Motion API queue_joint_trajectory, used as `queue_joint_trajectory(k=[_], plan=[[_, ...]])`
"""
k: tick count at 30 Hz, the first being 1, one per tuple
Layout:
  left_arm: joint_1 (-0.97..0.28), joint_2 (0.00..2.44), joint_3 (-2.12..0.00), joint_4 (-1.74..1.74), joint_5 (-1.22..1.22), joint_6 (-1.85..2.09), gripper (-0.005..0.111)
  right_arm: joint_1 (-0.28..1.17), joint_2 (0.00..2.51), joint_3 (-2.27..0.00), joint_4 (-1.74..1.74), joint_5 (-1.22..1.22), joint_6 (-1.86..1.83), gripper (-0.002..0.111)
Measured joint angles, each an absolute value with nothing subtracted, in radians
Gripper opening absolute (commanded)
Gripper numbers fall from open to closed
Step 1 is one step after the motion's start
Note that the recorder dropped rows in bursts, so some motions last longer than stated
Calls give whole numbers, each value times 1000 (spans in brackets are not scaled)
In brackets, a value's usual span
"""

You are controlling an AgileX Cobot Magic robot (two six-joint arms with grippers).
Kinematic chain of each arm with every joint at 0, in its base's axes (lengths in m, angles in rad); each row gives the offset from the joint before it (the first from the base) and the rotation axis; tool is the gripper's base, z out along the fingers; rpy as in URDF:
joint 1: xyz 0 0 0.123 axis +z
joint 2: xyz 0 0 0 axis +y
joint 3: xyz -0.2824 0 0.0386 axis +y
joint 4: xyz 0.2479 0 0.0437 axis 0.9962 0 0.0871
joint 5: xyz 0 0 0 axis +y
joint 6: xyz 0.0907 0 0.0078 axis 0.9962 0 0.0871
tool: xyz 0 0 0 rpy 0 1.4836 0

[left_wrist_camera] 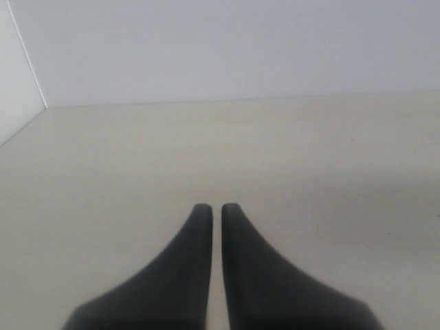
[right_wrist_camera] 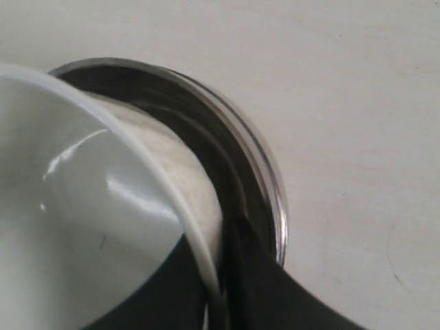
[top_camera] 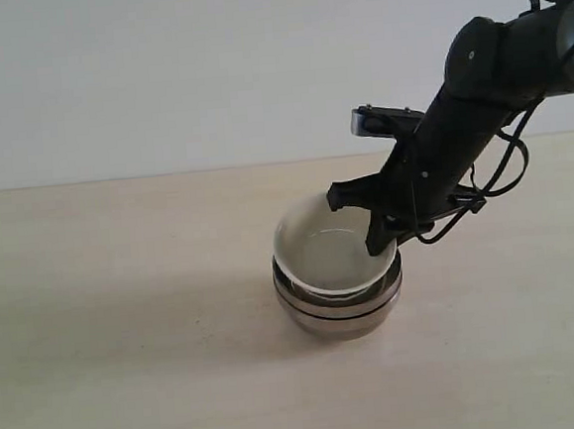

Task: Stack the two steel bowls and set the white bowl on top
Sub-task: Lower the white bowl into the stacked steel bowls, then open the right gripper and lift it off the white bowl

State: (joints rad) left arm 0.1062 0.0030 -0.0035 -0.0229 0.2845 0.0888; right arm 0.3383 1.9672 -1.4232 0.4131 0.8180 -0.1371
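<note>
Two steel bowls (top_camera: 340, 308) sit nested one in the other near the middle of the table. The white bowl (top_camera: 325, 256) rests tilted inside the top steel bowl, its right rim pinched by my right gripper (top_camera: 380, 239). In the right wrist view the white bowl (right_wrist_camera: 89, 206) fills the left part of the frame, its rim clamped between the fingers (right_wrist_camera: 258, 275), with the steel rim (right_wrist_camera: 265, 172) curving just outside. My left gripper (left_wrist_camera: 216, 207) is shut and holds nothing above bare table; it does not show in the exterior view.
The pale wooden table (top_camera: 126, 317) stretches all around the stack, with a white wall (top_camera: 157, 76) behind. The right arm (top_camera: 513, 58) reaches in from the upper right, cables hanging beside it.
</note>
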Motion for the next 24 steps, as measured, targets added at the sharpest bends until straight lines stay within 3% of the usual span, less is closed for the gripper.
queue_joint_trajectory(k=[4, 6, 24], plan=[[106, 3, -3, -23, 285, 89, 4, 338, 1967, -1423, 431, 809, -137, 40], [106, 3, -3, -23, 285, 89, 4, 340, 1967, -1423, 441, 801, -137, 45], [106, 3, -3, -23, 285, 89, 4, 360, 1968, -1536, 458, 835, -155, 46]])
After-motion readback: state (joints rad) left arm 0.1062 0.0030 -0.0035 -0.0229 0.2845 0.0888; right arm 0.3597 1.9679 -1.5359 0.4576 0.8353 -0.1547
